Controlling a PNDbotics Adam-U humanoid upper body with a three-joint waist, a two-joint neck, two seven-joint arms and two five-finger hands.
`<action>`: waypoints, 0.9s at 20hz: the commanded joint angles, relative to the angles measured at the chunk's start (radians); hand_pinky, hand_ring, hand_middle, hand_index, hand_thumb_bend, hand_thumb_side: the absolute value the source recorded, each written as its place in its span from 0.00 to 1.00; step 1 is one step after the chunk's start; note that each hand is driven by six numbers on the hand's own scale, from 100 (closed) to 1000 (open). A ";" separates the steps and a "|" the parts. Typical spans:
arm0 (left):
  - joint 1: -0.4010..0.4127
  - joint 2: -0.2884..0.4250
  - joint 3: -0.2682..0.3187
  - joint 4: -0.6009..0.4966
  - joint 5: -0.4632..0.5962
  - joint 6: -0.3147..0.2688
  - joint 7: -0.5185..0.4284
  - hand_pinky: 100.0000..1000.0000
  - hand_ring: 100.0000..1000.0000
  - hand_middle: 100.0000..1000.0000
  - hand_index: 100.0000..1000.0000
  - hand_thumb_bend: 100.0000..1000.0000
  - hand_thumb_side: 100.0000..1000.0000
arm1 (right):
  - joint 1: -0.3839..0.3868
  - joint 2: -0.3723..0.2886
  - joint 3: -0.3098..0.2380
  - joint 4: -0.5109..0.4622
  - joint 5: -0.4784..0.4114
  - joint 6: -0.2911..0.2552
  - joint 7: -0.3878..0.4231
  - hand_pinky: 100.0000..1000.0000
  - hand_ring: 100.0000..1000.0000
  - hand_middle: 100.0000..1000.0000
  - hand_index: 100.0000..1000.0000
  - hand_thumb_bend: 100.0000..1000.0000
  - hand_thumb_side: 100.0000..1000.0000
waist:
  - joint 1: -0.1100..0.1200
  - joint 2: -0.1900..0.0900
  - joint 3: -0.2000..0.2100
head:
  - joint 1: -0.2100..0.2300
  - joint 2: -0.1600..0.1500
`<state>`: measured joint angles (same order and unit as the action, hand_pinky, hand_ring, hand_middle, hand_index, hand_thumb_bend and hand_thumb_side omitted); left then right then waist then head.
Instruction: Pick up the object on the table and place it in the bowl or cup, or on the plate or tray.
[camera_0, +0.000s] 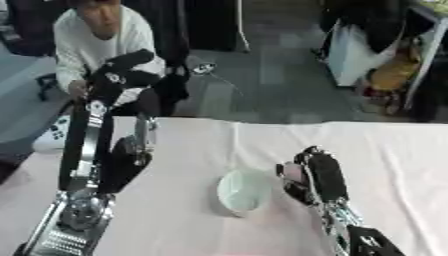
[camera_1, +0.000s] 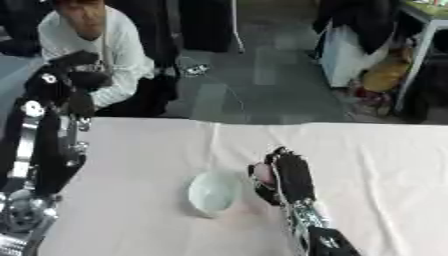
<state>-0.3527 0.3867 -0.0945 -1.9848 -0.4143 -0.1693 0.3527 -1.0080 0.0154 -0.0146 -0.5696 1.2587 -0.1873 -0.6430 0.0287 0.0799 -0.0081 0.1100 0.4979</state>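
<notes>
Holding right hand (camera_0: 308, 176) curled round sth pinkish I can't ID, mid-frame just right of pale bowl (camera_0: 243, 191). I'm worrying: releasing now drops it outside the rim. Left hand (camera_0: 118, 75) up, upper left, fingers unclear.

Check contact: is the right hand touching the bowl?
No. In the left eye view the right hand sits right beside the bowl rim, but a small gap shows between them.

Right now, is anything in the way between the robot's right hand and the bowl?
No, nothing visible. The right hand sits just right of the pale bowl on the pink table, with only bare cloth between them. It holds the pinkish object.
</notes>
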 joint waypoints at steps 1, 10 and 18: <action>-0.005 0.014 0.005 -0.015 -0.003 -0.001 -0.002 0.66 0.61 0.77 0.88 0.00 0.75 | -0.036 -0.021 0.021 -0.053 -0.031 -0.029 0.025 0.00 0.00 0.00 0.00 0.32 0.07 | 0.000 -0.017 -0.001 | 0.009 -0.007; -0.004 0.014 0.004 -0.015 -0.002 -0.001 -0.003 0.66 0.61 0.77 0.88 0.00 0.75 | -0.040 0.000 0.059 -0.113 -0.080 -0.070 0.077 0.00 0.00 0.00 0.00 0.32 0.07 | 0.000 -0.018 -0.001 | 0.009 -0.005; -0.006 0.014 0.003 -0.015 -0.003 -0.001 -0.004 0.66 0.61 0.77 0.88 0.00 0.75 | -0.037 0.010 0.111 -0.139 -0.132 -0.127 0.129 0.00 0.00 0.00 0.00 0.32 0.06 | -0.001 -0.018 0.002 | 0.012 -0.005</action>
<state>-0.3476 0.3867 -0.0945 -1.9848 -0.4144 -0.1689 0.3522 -1.0198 0.0241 0.0884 -0.6827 1.1360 -0.3060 -0.5211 0.0263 0.0785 -0.0072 0.1131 0.4984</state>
